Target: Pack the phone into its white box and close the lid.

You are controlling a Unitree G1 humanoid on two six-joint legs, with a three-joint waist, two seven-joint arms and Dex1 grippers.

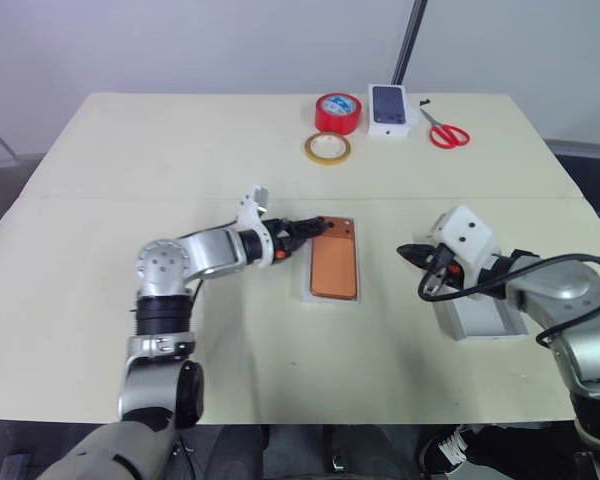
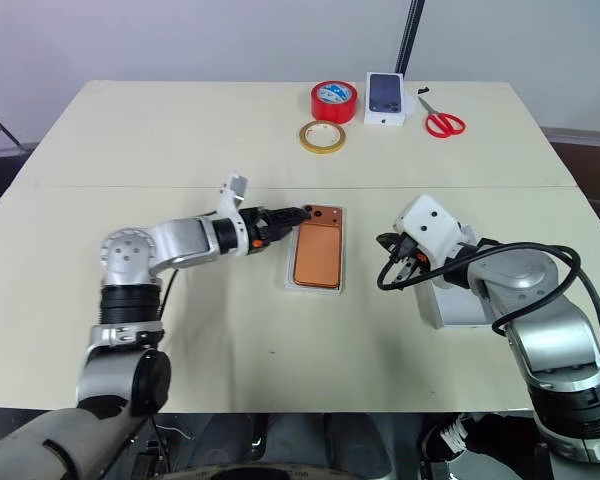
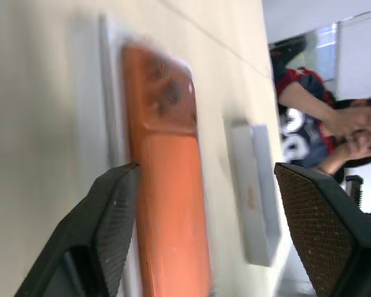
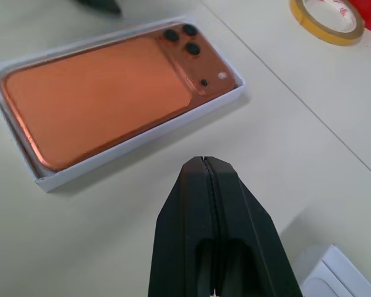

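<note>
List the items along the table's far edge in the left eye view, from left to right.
Yellow tape ring → red tape roll → small white box printed with a dark phone → red-handled scissors.

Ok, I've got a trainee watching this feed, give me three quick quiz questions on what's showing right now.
1. True or false: the phone lies inside the white box.
2. Which gripper has its fingers spread: A) left gripper, B) right gripper, C) both?
3. Fill in: the lid sits on the table under the robot's ______ arm, not yet on the box.

Key
1. True: it lies flat in the tray, lenses up.
2. A: the left gripper's fingers stand apart beside the phone's lens end; the right gripper's are pressed together.
3. right
</note>
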